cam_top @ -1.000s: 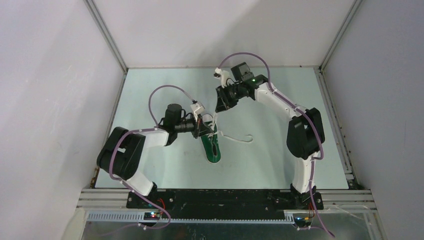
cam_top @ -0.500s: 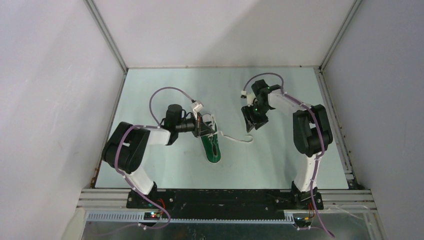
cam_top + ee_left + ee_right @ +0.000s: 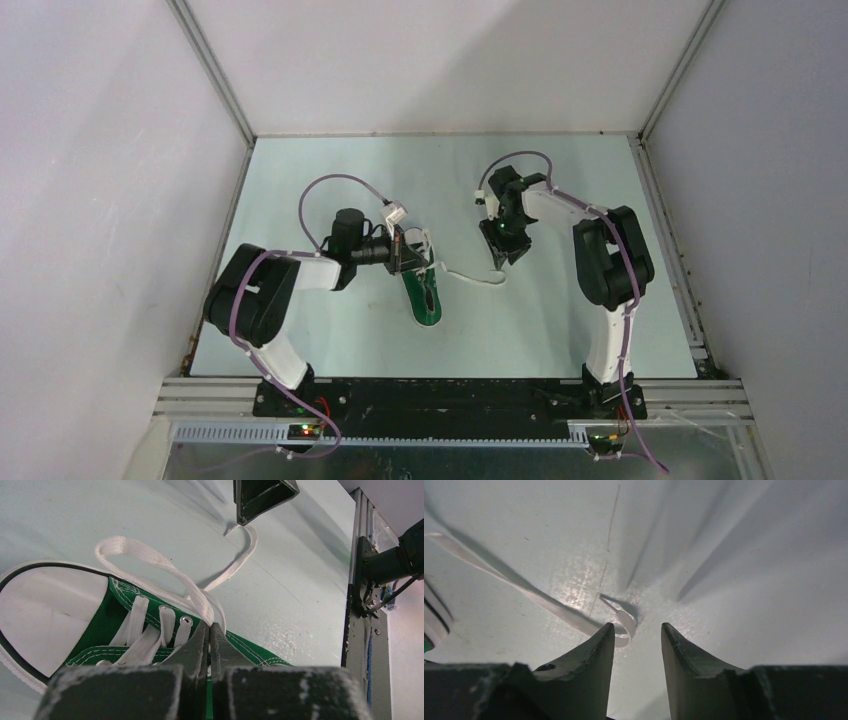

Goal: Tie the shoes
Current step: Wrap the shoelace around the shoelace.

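A pale mint table (image 3: 320,335) sits boxed in by plain white walls on the left (image 3: 100,200), back (image 3: 440,60) and right (image 3: 770,200). Aluminium posts (image 3: 211,72) mark the far corners. A black base plate (image 3: 450,395) and a slotted rail (image 3: 440,432) run along the near edge. Soft, even light casts faint shadows.

The right gripper (image 3: 637,630) holds its fingers apart over the table (image 3: 749,555); a white lace (image 3: 499,575) enters from upper left. Its curled end lies beside one fingertip.

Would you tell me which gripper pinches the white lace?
The left gripper, shut on the white lace at the green canvas sneaker; the right gripper is open.
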Motion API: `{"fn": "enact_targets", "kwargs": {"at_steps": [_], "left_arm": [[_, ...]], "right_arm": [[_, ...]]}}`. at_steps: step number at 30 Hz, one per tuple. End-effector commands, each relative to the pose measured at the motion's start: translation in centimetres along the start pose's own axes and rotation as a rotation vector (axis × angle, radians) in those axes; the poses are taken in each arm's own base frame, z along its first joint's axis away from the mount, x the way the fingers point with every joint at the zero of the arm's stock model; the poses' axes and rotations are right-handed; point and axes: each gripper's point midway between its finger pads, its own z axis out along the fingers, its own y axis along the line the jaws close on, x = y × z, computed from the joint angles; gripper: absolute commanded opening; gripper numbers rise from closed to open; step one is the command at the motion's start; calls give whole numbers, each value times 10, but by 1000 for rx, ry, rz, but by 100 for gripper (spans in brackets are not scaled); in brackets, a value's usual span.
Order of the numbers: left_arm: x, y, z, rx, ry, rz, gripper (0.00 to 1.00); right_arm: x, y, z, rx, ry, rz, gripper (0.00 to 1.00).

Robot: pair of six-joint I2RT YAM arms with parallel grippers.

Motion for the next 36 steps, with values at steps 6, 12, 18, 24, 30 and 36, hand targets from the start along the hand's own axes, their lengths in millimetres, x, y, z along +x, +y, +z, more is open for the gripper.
{"fn": "enact_targets", "kwargs": {"at_steps": [6, 12, 18, 24, 30, 36], "left_arm": [[-12, -4, -1, 23, -20, 30, 0], [-14, -7, 0, 41, -16, 26, 0], [-17, -18, -2, 91, -16, 27, 0], [-18, -30, -5, 146, -19, 36, 0], [-16, -36, -8, 167, -27, 33, 0], [-16, -38, -11, 174, -33, 39, 0]], "right_arm": [[17, -3, 17, 55, 68, -11, 29], [-38, -6, 3, 38, -65, -50, 0], [-162, 27, -77, -64, -456, -149, 0], [-199, 76, -81, -146, -540, -221, 0], [-200, 117, -72, -213, -542, -276, 0], [-213, 122, -72, -235, -576, -270, 0]]}}
